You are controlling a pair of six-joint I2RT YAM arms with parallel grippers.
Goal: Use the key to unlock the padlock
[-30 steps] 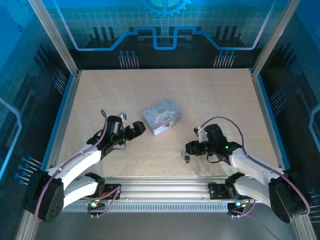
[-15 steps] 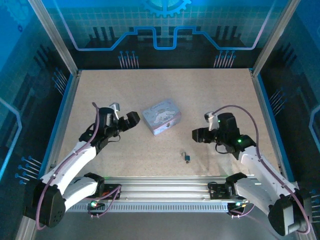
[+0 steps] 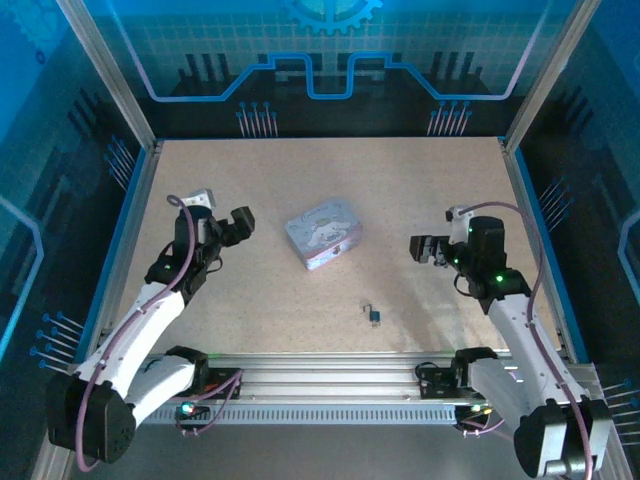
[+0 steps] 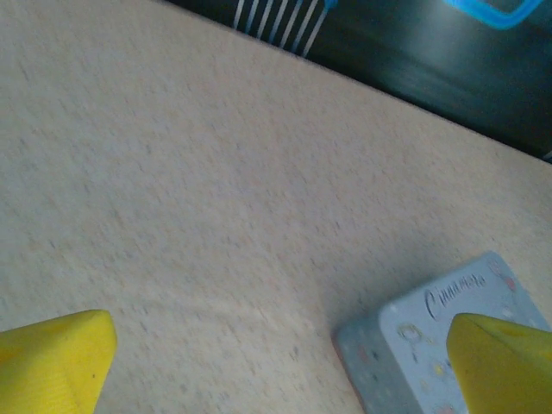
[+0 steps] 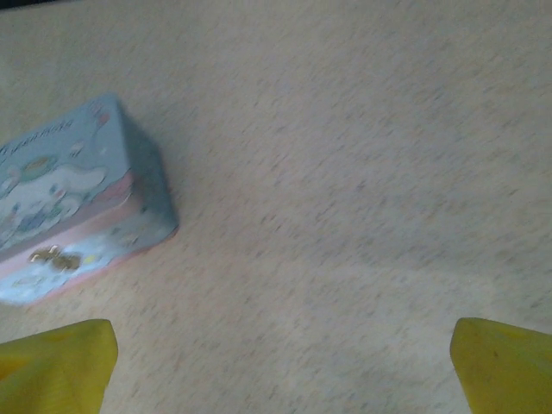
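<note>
Both arms have been drawn outward since a second ago, and the right claw [image 3: 420,247] spread; the left claw [image 3: 238,224] is likewise released, nothing held. The padlock [image 3: 373,314] lies on the speckled beige tabletop [image 3: 300,170] near its front edge, within blue-lit walls. Of the tin [image 3: 323,233], the latch [image 5: 53,257] is seen from the right wrist, the lettered corner from the left.
</note>
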